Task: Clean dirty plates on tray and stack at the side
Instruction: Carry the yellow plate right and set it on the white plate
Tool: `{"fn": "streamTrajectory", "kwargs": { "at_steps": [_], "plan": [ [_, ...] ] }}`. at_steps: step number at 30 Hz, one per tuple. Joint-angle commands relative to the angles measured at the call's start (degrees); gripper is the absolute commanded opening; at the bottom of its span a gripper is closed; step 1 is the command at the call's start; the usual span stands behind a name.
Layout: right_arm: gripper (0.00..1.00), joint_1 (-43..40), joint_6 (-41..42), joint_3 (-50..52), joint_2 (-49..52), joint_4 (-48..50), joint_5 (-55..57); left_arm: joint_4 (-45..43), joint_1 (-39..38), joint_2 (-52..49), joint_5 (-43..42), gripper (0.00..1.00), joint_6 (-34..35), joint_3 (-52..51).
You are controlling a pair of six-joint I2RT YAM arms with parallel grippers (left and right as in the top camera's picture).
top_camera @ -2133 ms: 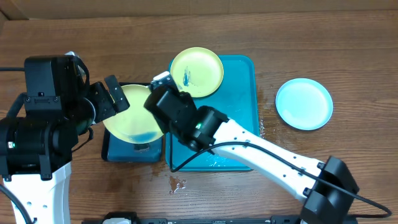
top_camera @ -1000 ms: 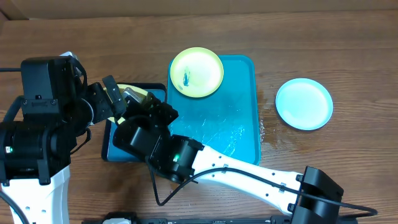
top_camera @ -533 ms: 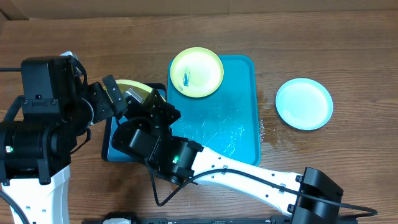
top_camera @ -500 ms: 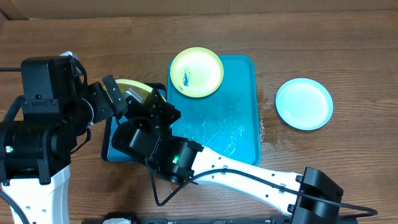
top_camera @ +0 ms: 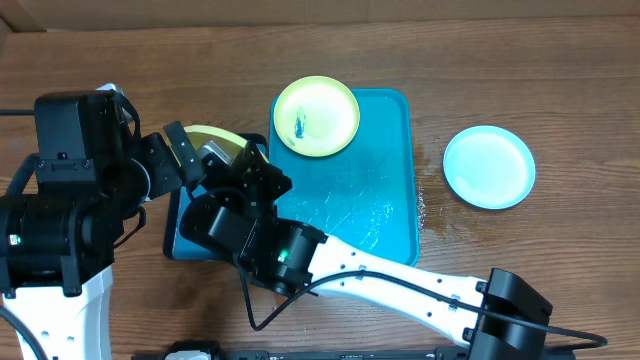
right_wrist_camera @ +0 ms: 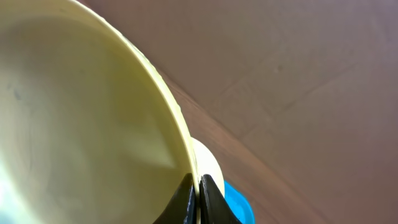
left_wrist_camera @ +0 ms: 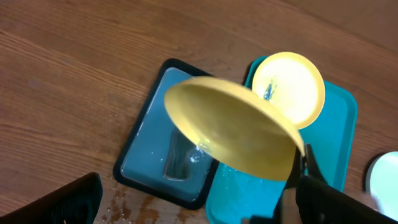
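Green plate hangs tilted over the small tray, probably to drip; right gripper pinches its rim, left gripper is spread.

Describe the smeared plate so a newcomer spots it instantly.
Start at the large teal tray in the middle of the table; a lime-green plate lies on its far left corner. Unlike the light blue plate on the wood to the right and the other green plate held tilted above the small black-rimmed tray, its pale centre has a dark blue smear.
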State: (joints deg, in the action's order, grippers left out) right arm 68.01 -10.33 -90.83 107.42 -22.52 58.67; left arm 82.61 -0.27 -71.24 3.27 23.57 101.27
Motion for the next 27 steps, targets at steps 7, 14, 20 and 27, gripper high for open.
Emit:
{"fn": "streamTrajectory", "kwargs": {
  "at_steps": [7,14,20,27],
  "plan": [
    [0.04,-12.63,21.79,-1.53,-1.2,-6.51,-19.19,0.35,-0.07,0.0,0.28,1.0,-0.9,0.57],
    [0.04,-31.41,31.78,-1.53,-9.6,-14.08,-55.19,0.35,-0.07,0.0,0.28,1.0,-0.9,0.57],
    [0.04,-57.51,37.62,-1.53,-15.69,-26.34,-76.91,0.31,-0.07,0.0,0.11,1.0,-0.87,0.57],
    [0.04,-84.7,33.66,3.39,-11.69,-44.92,-71.17,0.31,-0.07,0.0,0.11,1.0,-0.9,0.57]
  ]
}}
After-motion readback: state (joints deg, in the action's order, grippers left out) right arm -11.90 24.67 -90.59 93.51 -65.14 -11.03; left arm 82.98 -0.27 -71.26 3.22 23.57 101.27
